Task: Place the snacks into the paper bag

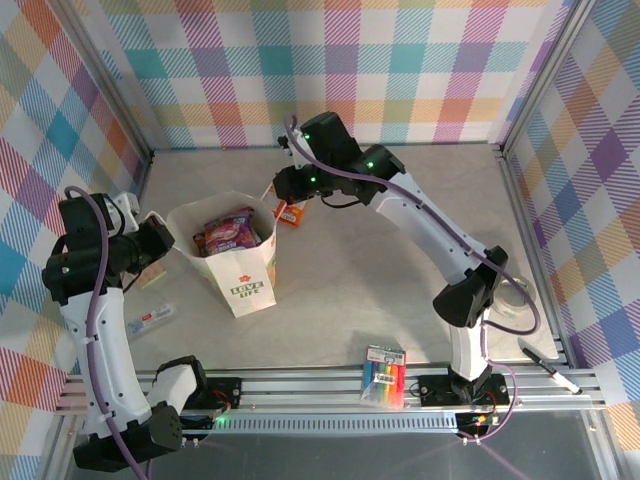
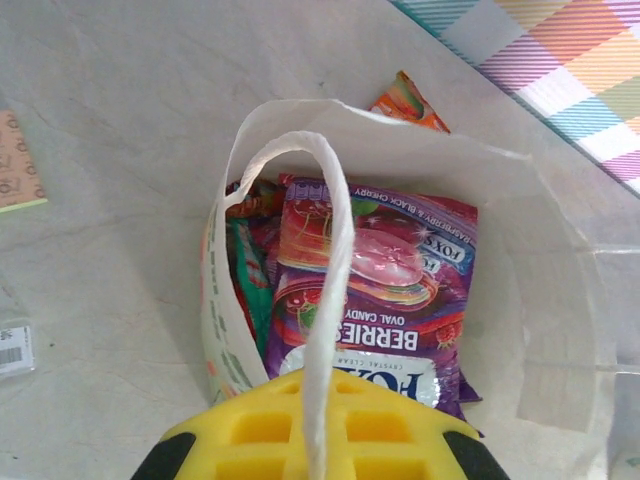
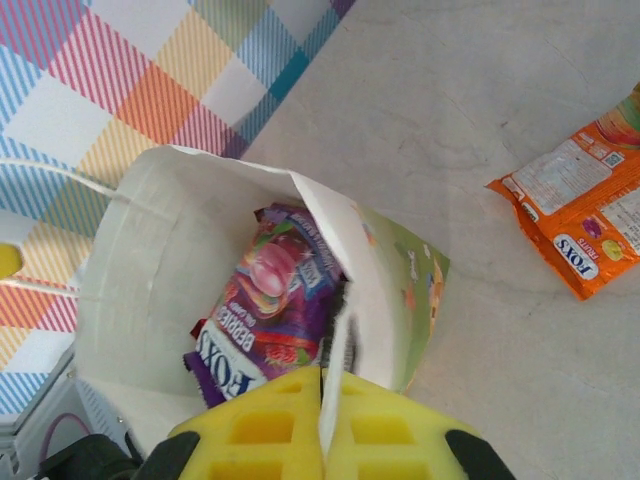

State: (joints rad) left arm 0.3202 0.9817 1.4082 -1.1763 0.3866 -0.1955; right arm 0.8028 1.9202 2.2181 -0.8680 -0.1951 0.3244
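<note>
1. The paper bag (image 1: 245,285) stands upright with its mouth open; the left gripper (image 2: 315,410) is clamped on the white handle (image 2: 335,230) at the bag's left side; the right gripper (image 3: 323,410) is clamped on a white strip at the bag's far right edge, and I cannot tell whether that strip is handle or rim.
2. Inside the bag a purple packet (image 2: 370,300) lies on top, with a teal packet (image 2: 245,275) wedged against the wall beside it; an orange packet (image 3: 585,215) lies flat on the table (image 1: 420,200) outside the bag, just beside its far right corner and not touching it.
3. Both grippers are busy with the bag, so one must let go to fetch the orange packet; the freed side could sag inward and narrow the mouth, or the bag could lean toward the side that is held.
4. If the two arms pull apart or upward unevenly, the thin paper or the handle could tear, or the bag could tip and spill the packets.
5. The orange packet lies flat and looks slick; fingers closing on it could skid and push it away from the bag instead of lifting it.
6. The purple packet sits high in the bag; a packet dropped carelessly could catch on the rim and slide down outside.
</note>
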